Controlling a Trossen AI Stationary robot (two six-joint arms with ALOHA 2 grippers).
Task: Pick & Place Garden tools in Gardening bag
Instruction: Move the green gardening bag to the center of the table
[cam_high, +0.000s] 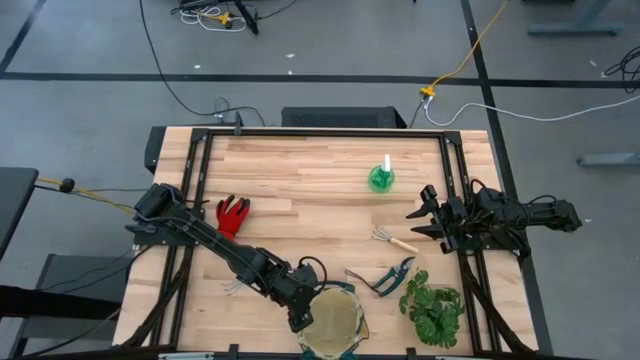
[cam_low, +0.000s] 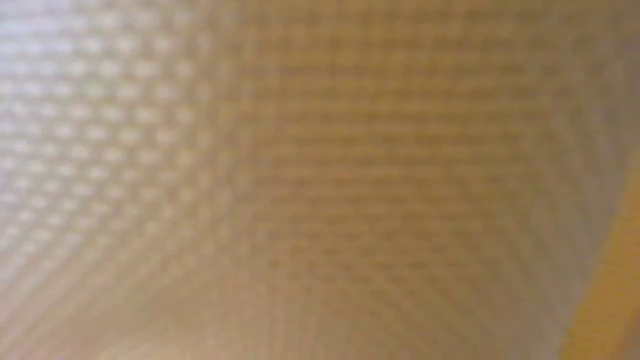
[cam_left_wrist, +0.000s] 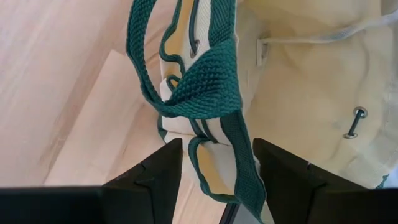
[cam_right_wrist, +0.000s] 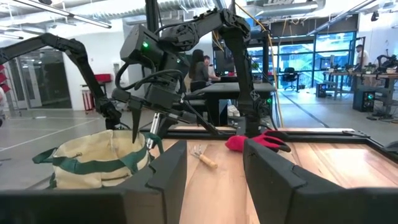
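1. The low view is filled by blurred tan weave; nothing else can be made out.
2. The gardening bag (cam_high: 333, 320) is cut off at the table's near edge.
3. The left gripper (cam_left_wrist: 217, 171) is seen with jaws apart around the bag's green strap (cam_left_wrist: 211, 93).
4. The right gripper (cam_high: 418, 222) is held with jaws apart, empty.

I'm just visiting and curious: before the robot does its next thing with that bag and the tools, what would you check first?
1. Left gripper open at the gardening bag rim: ok.
2. Green strap lies between its fingers: ok.
3. Bag upright, mouth open: ok.
4. No tools in the bag yet: ok.
5. Red gloves, spray bottle, hand rake and pruning shears on the table: ok.
6. Right gripper empty, waiting at the table's right: ok.
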